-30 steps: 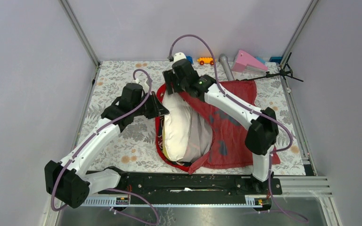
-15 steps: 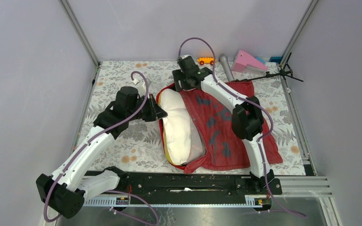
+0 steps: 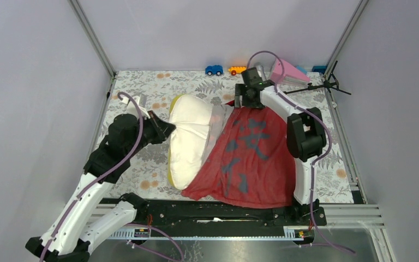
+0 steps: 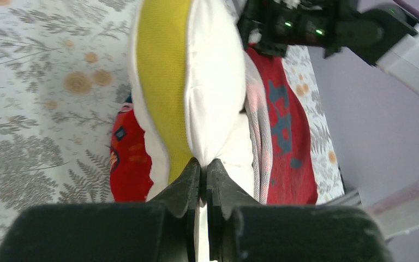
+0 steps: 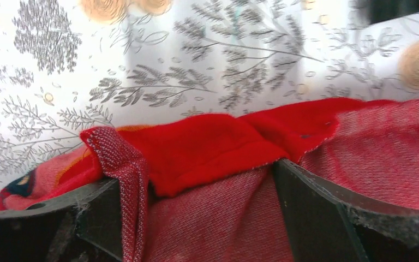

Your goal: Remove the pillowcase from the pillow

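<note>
The left gripper is pinched shut on the near white edge of the pillow, its two fingers pressed together with the fabric squeezed between them, right beside the pillow's yellow side band. The pillow lies left of the middle of the floral tabletop. Its left part is bare and puffy, and its right part is still tucked under the mouth of the pillowcase, where a pale greyish band overlaps the white. The pillowcase spreads from there to the right as a broad sheet of dull red cloth with dark blue characters showing through. Its near hem reaches the black rail at the front edge of the tabletop. A small piece of brighter printed red shows under the pillow in the left wrist view. The right gripper sits at the far edge of the pillowcase with its fingers spread wide. A bunched fold of bright red cloth lies loosely between them, and its turned-over corner shows the woven underside beside one finger; the fingers are not squeezing it. Along the back of the tabletop stand a blue toy car and an orange toy car, well apart from the pillow, and a pink wedge sits further right.
</note>
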